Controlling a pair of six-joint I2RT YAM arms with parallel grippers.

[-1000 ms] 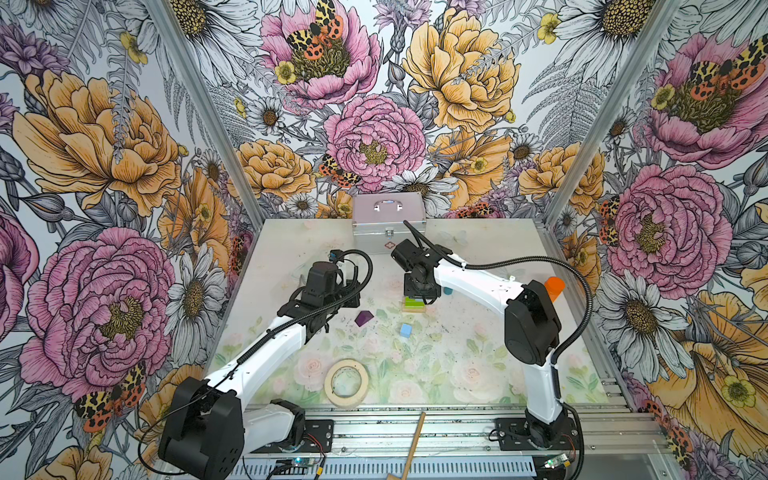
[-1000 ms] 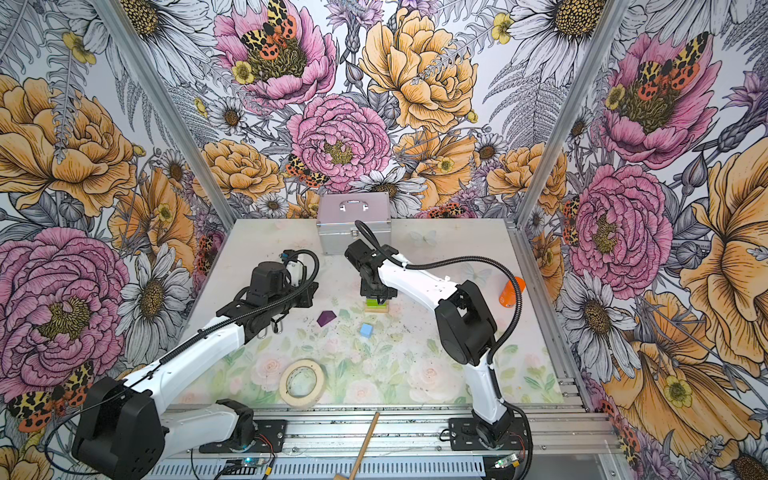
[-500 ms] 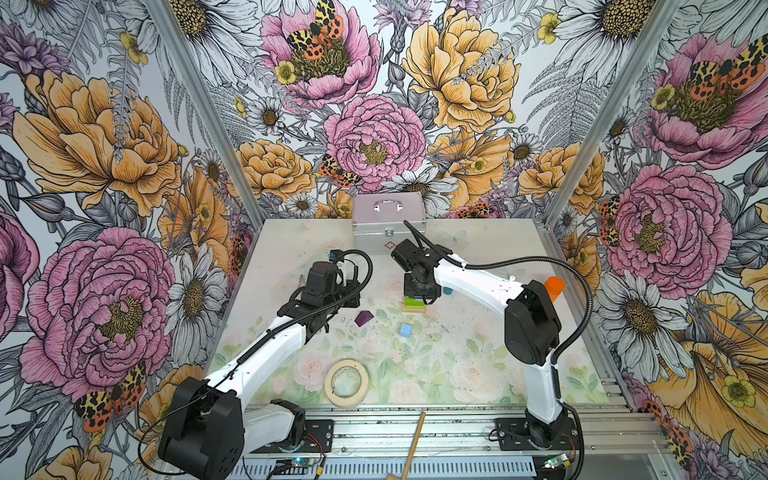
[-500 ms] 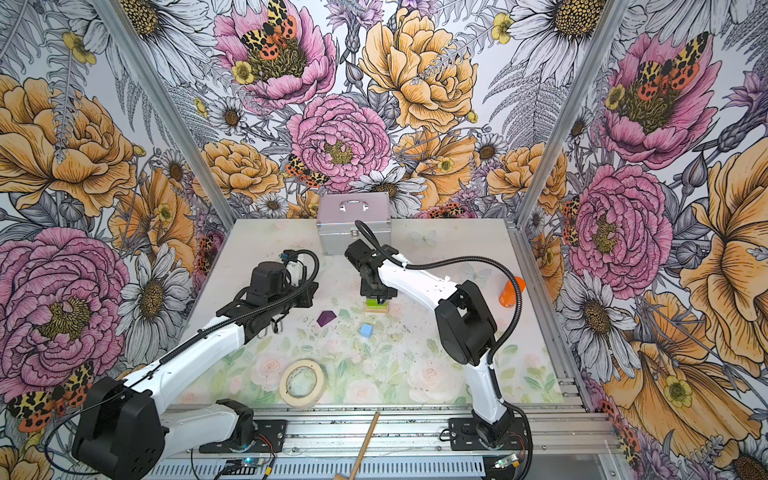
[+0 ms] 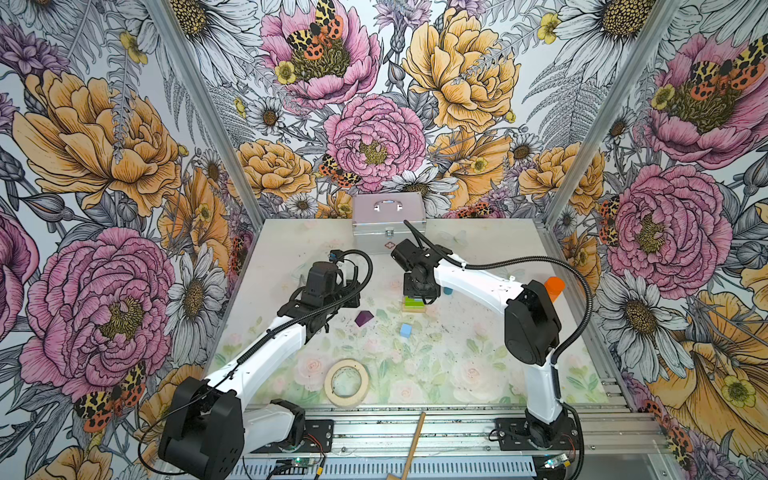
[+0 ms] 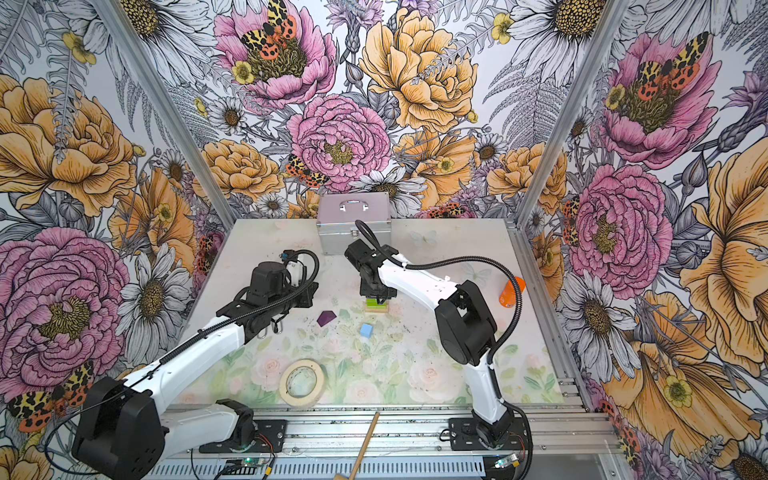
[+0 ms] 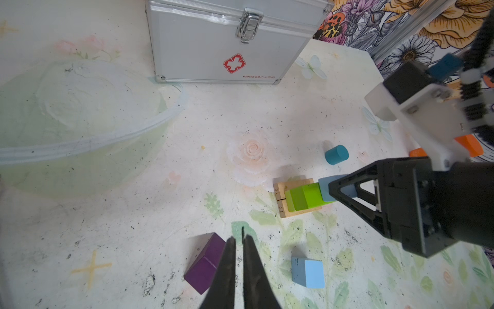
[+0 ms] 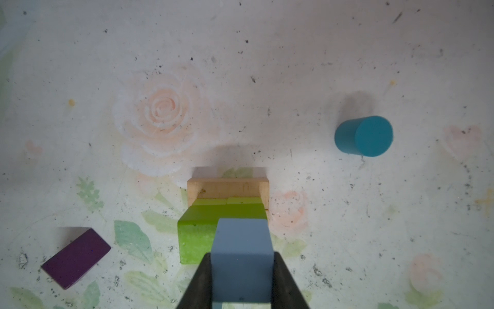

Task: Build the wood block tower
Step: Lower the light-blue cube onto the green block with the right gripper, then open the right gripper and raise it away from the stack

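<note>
Blue cube [image 8: 242, 256], pinched in right jaws, tops green blocks [image 8: 197, 232]; left jaws closed, apart.

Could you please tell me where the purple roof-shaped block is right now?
In both top views the purple roof-shaped block lies left of the started tower, near the left gripper, with the loose light-blue cube to its right.

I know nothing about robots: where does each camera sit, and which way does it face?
Both top views: high in front, looking down at the table; left arm and right arm show.
Left wrist: on the left arm, looking along the table to the case; shut left hand shows, also the right hand.
Right wrist: looks down on the tower; right hand grips a blue cube.
Wrist views share tower, purple block, cylinder.
</note>
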